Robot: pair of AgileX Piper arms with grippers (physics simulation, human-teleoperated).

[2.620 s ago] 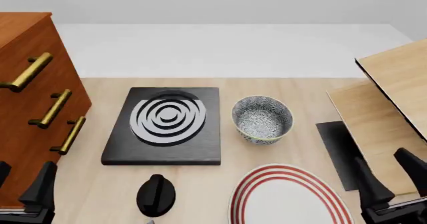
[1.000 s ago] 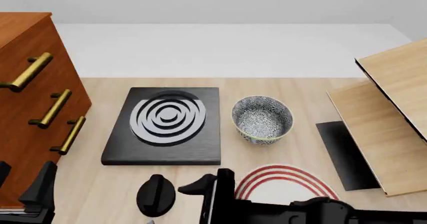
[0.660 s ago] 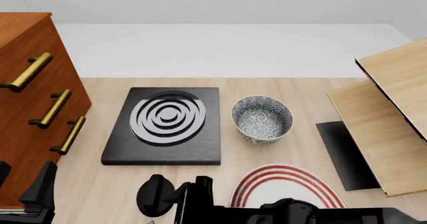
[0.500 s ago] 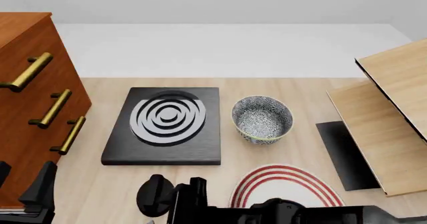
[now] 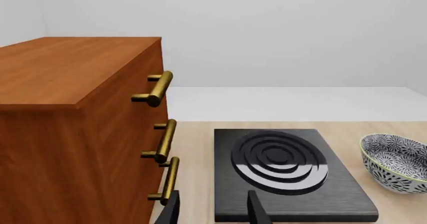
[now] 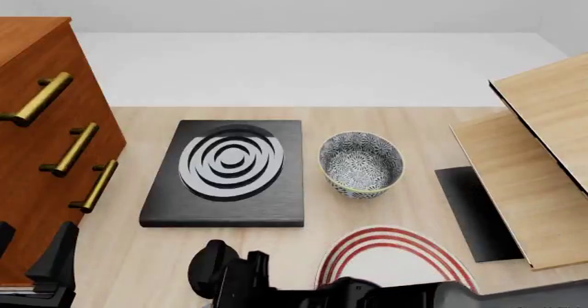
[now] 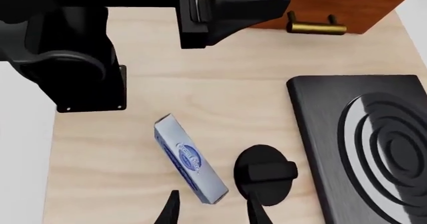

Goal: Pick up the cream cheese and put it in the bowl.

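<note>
In the left wrist view, the left gripper [image 5: 212, 210] is sitting with its jaws apart and nothing between them, parked beside the brown wooden drawer cabinet with brass handles [image 5: 80, 134], probably leaving the job to the other arm; the blue-grey floral bowl [image 5: 399, 162] is showing right of the black square stove plate with grey rings [image 5: 285, 170]. From the front, the right arm is reaching across the near edge, so the box is hidden there. In the right wrist view, the right gripper [image 7: 212, 209] is hanging open and empty over the white and pale-blue cream cheese box [image 7: 190, 160], which is lying flat on the wooden table [image 7: 220, 103] just beside the round black knob [image 7: 265, 173], likely lining up for a grab.
</note>
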